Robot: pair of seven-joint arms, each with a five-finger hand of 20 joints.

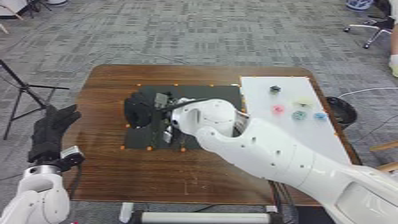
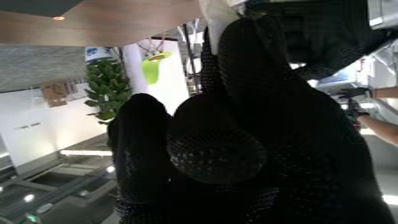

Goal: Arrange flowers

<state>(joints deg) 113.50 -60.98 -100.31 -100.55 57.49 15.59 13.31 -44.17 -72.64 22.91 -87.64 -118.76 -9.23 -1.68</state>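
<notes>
From where I stand, the flowers seem set out so each can be lifted without disturbing its neighbour: a pink flower, a pale yellow flower, a teal flower and a blue flower, with a dark bloom-like piece farther back. They sit on a white board at the right side of the desk, and the plain ground probably helps them stand out.

The right hand is over the far-left part of a dark mat, its arm slanting across the desk. I'd guess that mat is where the arranging happens, with the orange dots round it marking its place. That hand is mostly closed, but I can't tell whether it grips anything. In the right wrist view a pale strip shows at the top, too little of it to name. The left hand is by the desk's left edge, fingers partly bent and somewhat apart, likely held there to leave the other arm room.

As for materials, the gloves are matt black fabric, dotted with little raised bumps on the right one. The arms are smooth, rounded white shells; the desk is brown wood with softened corners. The flowers look like small, ruffled rounds.
</notes>
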